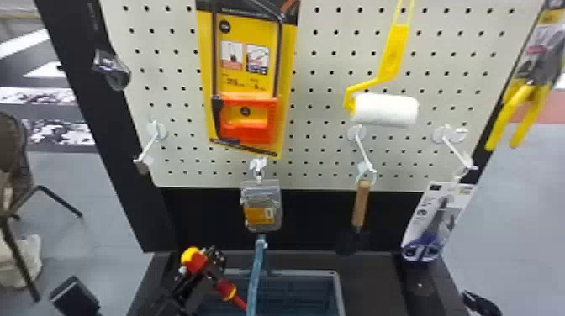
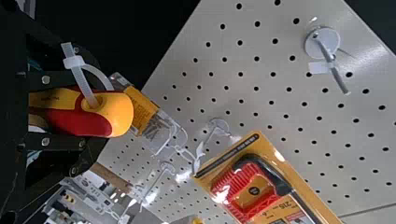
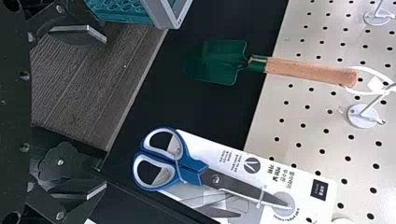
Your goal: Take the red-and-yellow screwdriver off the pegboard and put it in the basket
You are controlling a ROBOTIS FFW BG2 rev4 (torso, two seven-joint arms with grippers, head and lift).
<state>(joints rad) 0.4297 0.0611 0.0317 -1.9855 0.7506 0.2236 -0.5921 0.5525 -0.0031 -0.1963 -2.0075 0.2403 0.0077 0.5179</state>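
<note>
Dark worktop with a grey-rimmed basket on it.
In the head view the worktop reaches out to the basket's right and runs in a strip behind its far rim; the near part of the basket passes out of that view at the bottom. The right wrist view shows grey-brown wood grain beside the basket, with straight seams and a paler border along one edge, and the basket's teal wall, pierced with rounded openings below its grey rim.
</note>
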